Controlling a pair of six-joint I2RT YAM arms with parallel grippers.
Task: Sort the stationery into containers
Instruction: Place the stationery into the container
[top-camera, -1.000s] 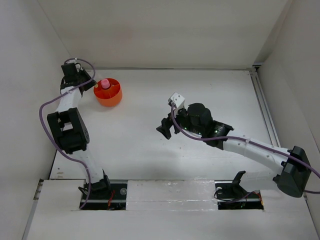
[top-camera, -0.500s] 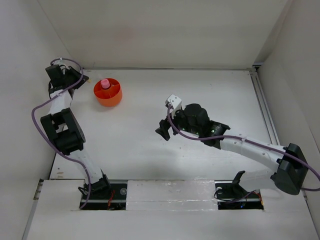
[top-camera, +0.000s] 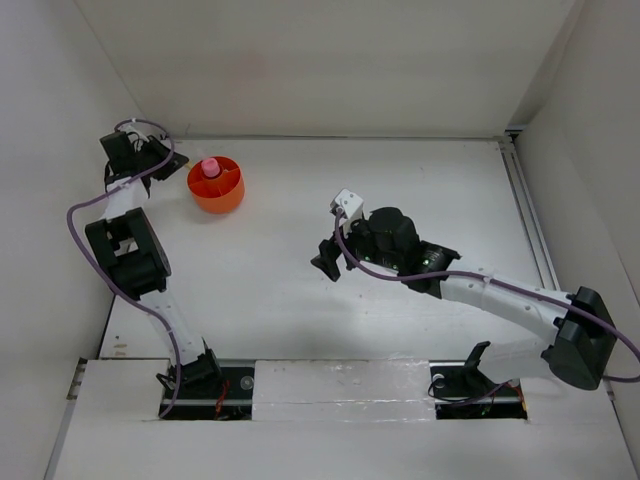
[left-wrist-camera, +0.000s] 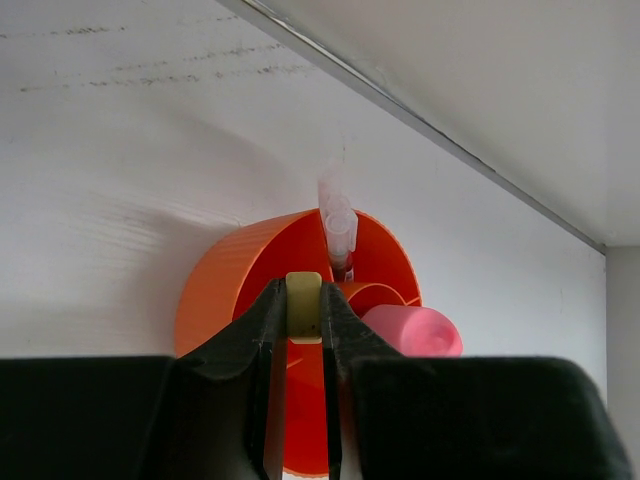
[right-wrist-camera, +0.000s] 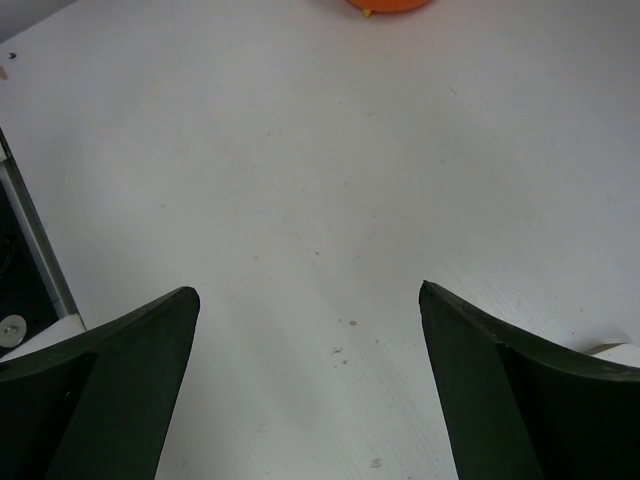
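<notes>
Left gripper (left-wrist-camera: 303, 330) pinches one slim tan piece (left-wrist-camera: 303, 295), fingers nearly closed on it. One orange tub (left-wrist-camera: 235, 275) sits just beyond the fingertips, holding one pink-capped tube (left-wrist-camera: 412, 332) and one clear tube (left-wrist-camera: 338, 225). Right gripper (right-wrist-camera: 310, 330) is spread wide and empty, tub far ahead of its fingers.

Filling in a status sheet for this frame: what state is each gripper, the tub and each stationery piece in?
left gripper: shut on small tan piece.
small tan piece: pinched between fingers, not in the tub.
right gripper: open, empty.
orange tub: upright, holding two tubes.
pink-capped tube: standing in tub, cap on.
clear tube: standing upright in tub.
</notes>
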